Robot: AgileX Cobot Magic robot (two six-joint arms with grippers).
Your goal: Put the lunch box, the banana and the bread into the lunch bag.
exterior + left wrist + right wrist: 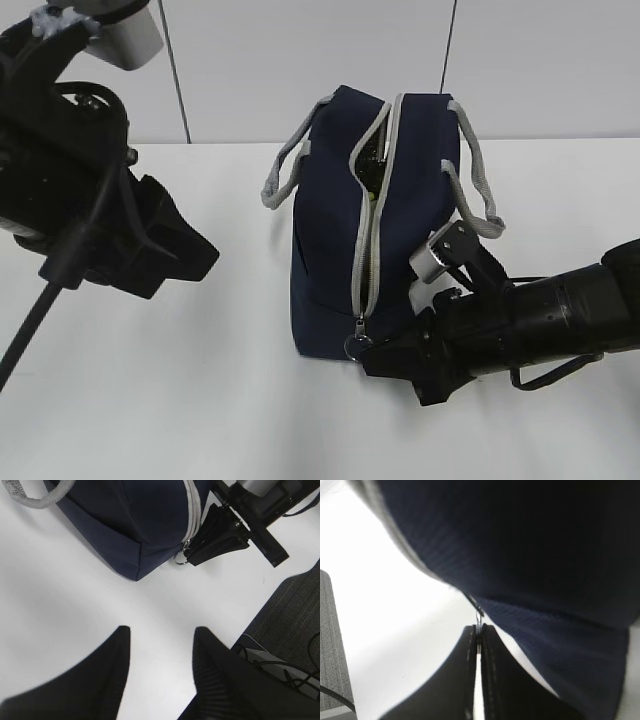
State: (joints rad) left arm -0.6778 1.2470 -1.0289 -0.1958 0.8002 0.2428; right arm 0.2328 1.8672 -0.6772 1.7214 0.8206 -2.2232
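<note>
1. White tabletop [180,400] carries the lunch bag [330,230], standing upright near its middle.
2. Our right gripper [385,355] pinches the ring pull [357,345].
3. Our left gripper [160,672] hangs spread, holding nothing.

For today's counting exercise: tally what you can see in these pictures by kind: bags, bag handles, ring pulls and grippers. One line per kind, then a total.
Lunch bag: 1
Grey handles: 2
Metal ring pull: 1
Grippers, left gripper and right gripper: 2
Total: 6
</note>
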